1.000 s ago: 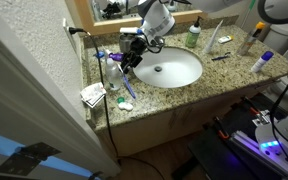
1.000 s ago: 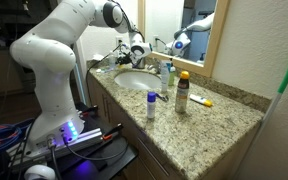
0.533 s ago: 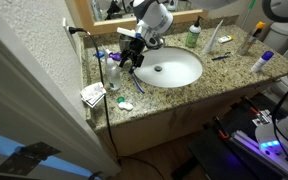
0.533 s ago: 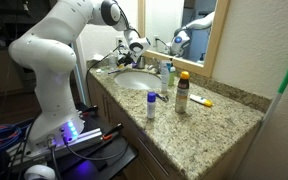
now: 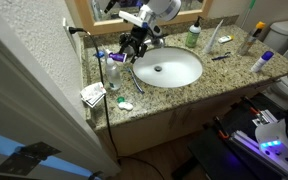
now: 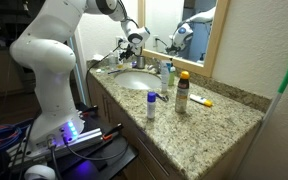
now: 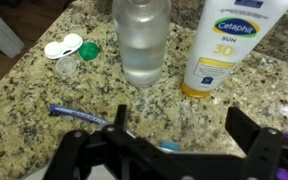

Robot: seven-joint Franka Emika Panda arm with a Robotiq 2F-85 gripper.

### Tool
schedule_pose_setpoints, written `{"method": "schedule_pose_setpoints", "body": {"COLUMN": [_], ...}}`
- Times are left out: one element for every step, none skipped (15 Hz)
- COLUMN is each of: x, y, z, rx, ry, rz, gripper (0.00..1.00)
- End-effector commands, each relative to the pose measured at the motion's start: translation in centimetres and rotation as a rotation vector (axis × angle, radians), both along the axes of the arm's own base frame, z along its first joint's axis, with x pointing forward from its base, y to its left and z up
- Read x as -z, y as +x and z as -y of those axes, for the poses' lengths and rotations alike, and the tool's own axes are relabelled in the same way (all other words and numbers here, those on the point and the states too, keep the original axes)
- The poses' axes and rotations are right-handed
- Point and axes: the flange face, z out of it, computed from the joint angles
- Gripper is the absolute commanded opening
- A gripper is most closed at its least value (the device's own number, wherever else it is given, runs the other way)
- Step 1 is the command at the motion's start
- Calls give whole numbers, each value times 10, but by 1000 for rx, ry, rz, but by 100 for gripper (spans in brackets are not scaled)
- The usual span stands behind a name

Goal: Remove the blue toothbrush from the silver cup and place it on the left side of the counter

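The blue toothbrush [image 7: 79, 114] lies flat on the speckled granite counter [image 7: 24, 130], left of the sink; in an exterior view [image 5: 125, 86] it shows as a thin blue stick. My gripper [image 7: 181, 116] is open and empty, raised above the counter, with the toothbrush passing under its fingers. In both exterior views the gripper [image 5: 136, 44] [image 6: 135, 41] hangs over the back left of the counter. The silver cup is by the faucet at the back of the counter.
A clear bottle [image 7: 141, 40] and a Cetaphil sunscreen tube [image 7: 224, 50] stand just beyond the gripper. White caps [image 7: 64, 47] and a green cap [image 7: 89, 50] lie nearby. The white sink [image 5: 167, 68], a green bottle [image 5: 193, 35] and packets [image 5: 92, 94] are around.
The gripper has risen and moved back towards the mirror, away from the counter's front. The blue toothbrush stays lying on the counter.
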Motion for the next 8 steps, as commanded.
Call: {"method": "schedule_pose_setpoints", "body": {"x": [-24, -30, -36, -41, -46, -52, -59, -67], "y": [-31, -38, -45, -55, -65, -74, -84, -92], "z": [31, 43, 53, 65, 77, 91, 107, 125], "rx": [-44, -46, -55, -66, -84, -106, -126, -127], "ry": [12, 5, 14, 26, 44, 62, 75, 95], "rz": [40, 39, 34, 25, 7, -8, -22, -16], "gripper": [100, 100, 100, 100, 100, 100, 100, 100]}}
